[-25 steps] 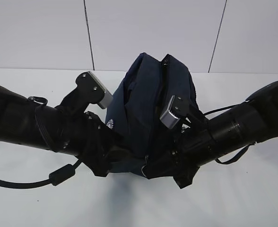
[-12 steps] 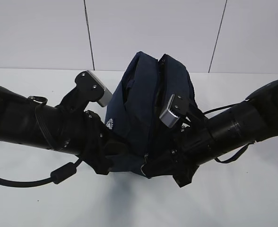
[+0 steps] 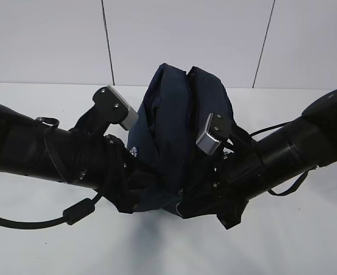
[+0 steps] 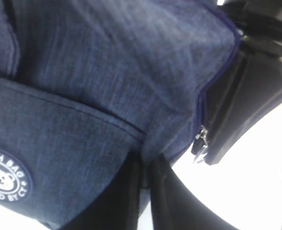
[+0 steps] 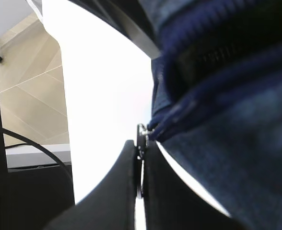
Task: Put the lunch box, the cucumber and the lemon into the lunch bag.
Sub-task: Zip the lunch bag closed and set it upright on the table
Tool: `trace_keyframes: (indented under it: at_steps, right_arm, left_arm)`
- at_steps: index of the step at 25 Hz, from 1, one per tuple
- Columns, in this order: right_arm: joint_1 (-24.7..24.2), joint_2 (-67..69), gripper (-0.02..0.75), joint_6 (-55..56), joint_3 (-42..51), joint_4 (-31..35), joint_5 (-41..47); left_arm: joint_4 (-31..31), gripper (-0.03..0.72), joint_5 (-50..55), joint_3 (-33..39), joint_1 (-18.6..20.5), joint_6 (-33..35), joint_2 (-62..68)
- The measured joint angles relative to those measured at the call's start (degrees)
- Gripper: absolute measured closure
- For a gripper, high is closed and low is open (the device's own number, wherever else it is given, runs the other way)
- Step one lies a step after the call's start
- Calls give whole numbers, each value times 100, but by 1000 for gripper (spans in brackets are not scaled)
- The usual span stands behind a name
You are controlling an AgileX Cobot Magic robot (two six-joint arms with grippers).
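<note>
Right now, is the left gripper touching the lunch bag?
Touching. The left wrist view shows the left gripper shut on a fold of the lunch bag fabric at its lower edge.

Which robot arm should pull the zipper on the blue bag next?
Probably the right one. Its gripper is shut on the metal zipper pull at the bag's edge. The left gripper only pinches a fold of the fabric, likely to hold the bag.

A plain white tabletop (image 3: 294, 240) meets a pale panelled wall (image 3: 185, 40) split by thin dark seams. In the right wrist view, beige tiled flooring (image 5: 30, 91) shows beyond the edge, with what may be dark furniture below.
</note>
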Motion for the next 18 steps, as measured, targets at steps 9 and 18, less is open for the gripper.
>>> trace_keyframes:
  at_steps: [9,18]
  right_arm:
    - [0,-145,717,341,0,-272,69]
    - [0,-145,717,517,-12,-496,69]
  left_arm:
    - [-33,680,55,0,-12,0,0]
    - [-33,682,89,0,-12,0,0]
